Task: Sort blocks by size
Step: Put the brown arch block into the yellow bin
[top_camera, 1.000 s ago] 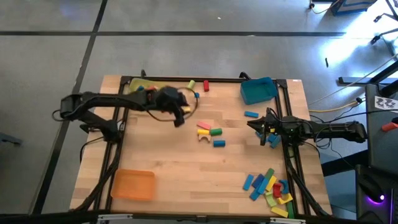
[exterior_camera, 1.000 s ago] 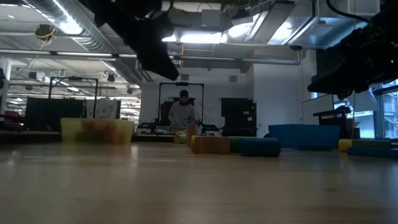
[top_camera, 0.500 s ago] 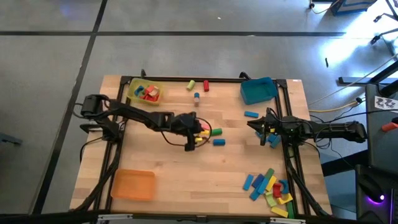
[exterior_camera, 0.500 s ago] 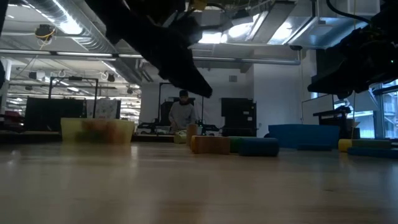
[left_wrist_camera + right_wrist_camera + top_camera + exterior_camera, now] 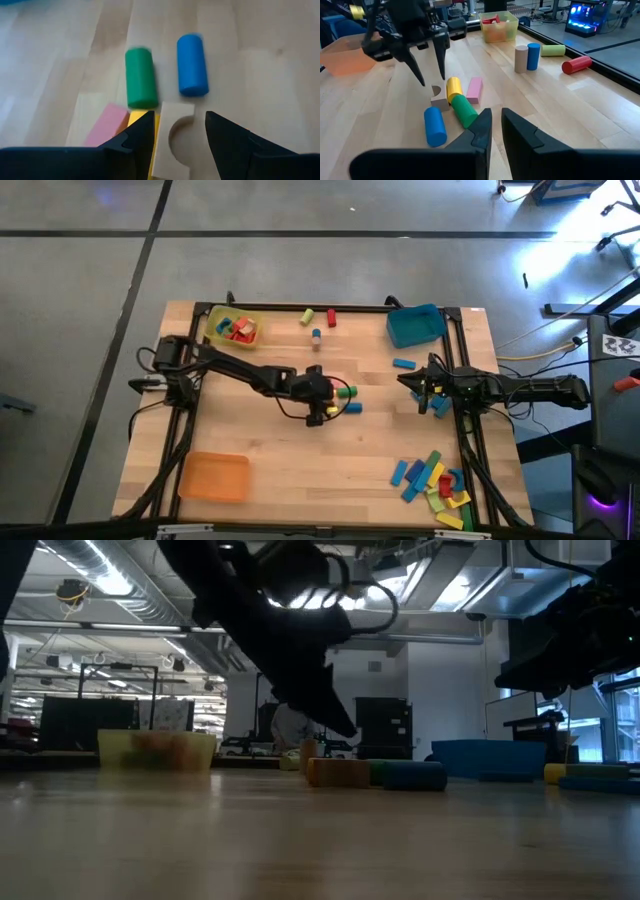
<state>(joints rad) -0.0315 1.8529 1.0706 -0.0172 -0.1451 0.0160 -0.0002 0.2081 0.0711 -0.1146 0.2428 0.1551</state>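
Left gripper (image 5: 322, 408) out over the middle of the wooden table (image 5: 270, 450), fingers spread apart, straddling a natural-wood arch block (image 5: 175, 142) without closing on it; nothing held. In the left wrist view, one finger on either side of the arch, cut-out facing the right finger. Just beside the arch: a yellow block (image 5: 137, 119) and a pink bar (image 5: 106, 125), with a green cylinder (image 5: 139, 77) and a blue cylinder (image 5: 192, 64) lying side by side a little beyond, apart from each other. Same cluster in the right wrist view: arch (image 5: 439, 99), yellow cylinder (image 5: 453, 89), pink bar (image 5: 474, 88), green cylinder (image 5: 464, 111), blue cylinder (image 5: 434, 127), with the left gripper (image 5: 431, 74) pointing down over the arch.

Right gripper (image 5: 418, 391) near the right edge of the table, fingers drawn almost together, empty.

Yellow tray (image 5: 213, 328) at the far left corner, holding red and other small blocks. Blue tray (image 5: 415, 326) at the far right corner. Orange tray (image 5: 214, 478) at the near left corner. Between the far trays: a yellow-green cylinder (image 5: 308, 316), a red cylinder (image 5: 331, 317) and a small upright blue cylinder (image 5: 316, 336). A blue bar (image 5: 404, 364) lying near the blue tray. A heap of blue, yellow, green and red blocks (image 5: 432, 482) at the near right corner.
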